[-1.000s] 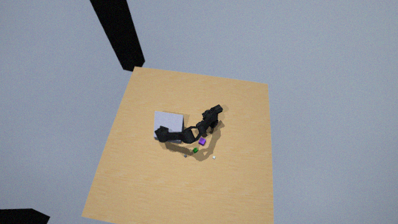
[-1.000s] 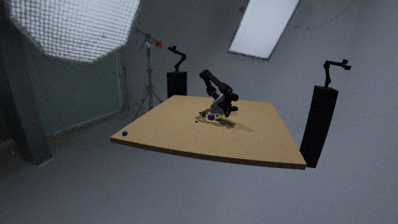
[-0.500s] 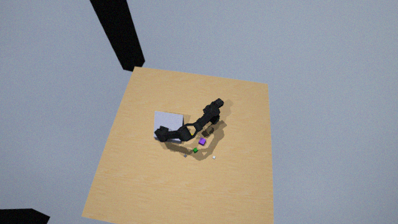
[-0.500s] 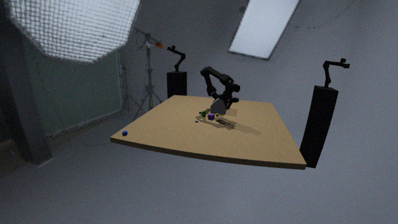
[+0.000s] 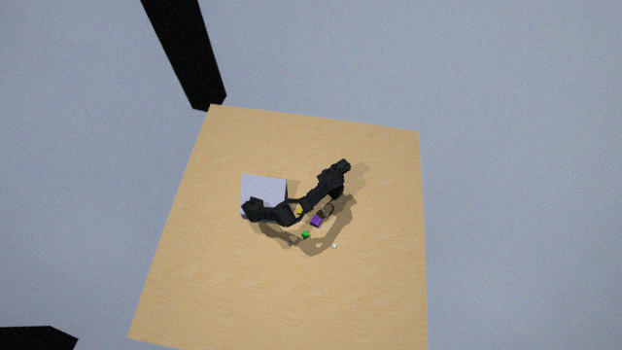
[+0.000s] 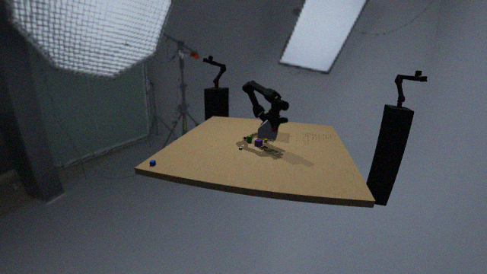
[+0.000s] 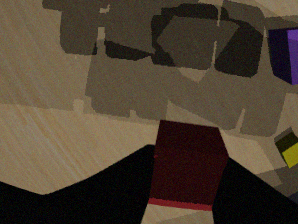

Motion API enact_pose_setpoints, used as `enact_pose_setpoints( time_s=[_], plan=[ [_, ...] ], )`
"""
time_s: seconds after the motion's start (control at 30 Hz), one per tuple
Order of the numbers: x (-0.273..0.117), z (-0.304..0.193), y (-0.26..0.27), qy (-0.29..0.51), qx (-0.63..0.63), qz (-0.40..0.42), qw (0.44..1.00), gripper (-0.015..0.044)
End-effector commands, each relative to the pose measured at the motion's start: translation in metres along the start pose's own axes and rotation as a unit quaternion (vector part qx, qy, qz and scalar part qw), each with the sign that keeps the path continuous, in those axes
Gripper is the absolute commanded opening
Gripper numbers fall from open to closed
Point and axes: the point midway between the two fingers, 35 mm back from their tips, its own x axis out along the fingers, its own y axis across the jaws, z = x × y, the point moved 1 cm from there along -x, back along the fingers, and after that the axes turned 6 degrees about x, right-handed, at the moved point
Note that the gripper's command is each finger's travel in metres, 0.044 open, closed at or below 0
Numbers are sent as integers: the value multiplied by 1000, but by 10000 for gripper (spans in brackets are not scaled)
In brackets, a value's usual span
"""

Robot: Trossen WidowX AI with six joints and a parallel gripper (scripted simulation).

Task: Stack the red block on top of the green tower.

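Note:
The red block (image 6: 274,129) (image 7: 189,165) is dark red and held between the fingers of my gripper (image 7: 185,159), which is shut on it. The block is raised above the wooden table (image 5: 233,282) (image 6: 312,179); shadows show beyond it in the wrist view. In the top view the arm hides the block. The green tower (image 5: 305,234) (image 6: 249,139) stands upright on the table, taller than wide in the exterior view. It is away from my gripper and out of the wrist view.
A purple block (image 5: 316,221) (image 6: 259,142) (image 7: 281,55) and a yellow block (image 5: 299,211) (image 6: 265,141) (image 7: 291,154) lie near the tower. A white cube (image 5: 334,246) (image 6: 240,148) and a small dark piece (image 5: 290,243) lie either side of it. A pale box (image 5: 262,187) stands by the arm's base.

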Motion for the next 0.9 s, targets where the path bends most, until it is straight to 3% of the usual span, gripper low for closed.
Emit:
enact_pose_setpoints(
  time_s=[0.0, 0.87],
  plan=[
    [-1, 14, -17, 0, -3, -3, 1000, 0],
    [-2, 78, -131, -2, -4, -6, 1000, 0]
  ],
)
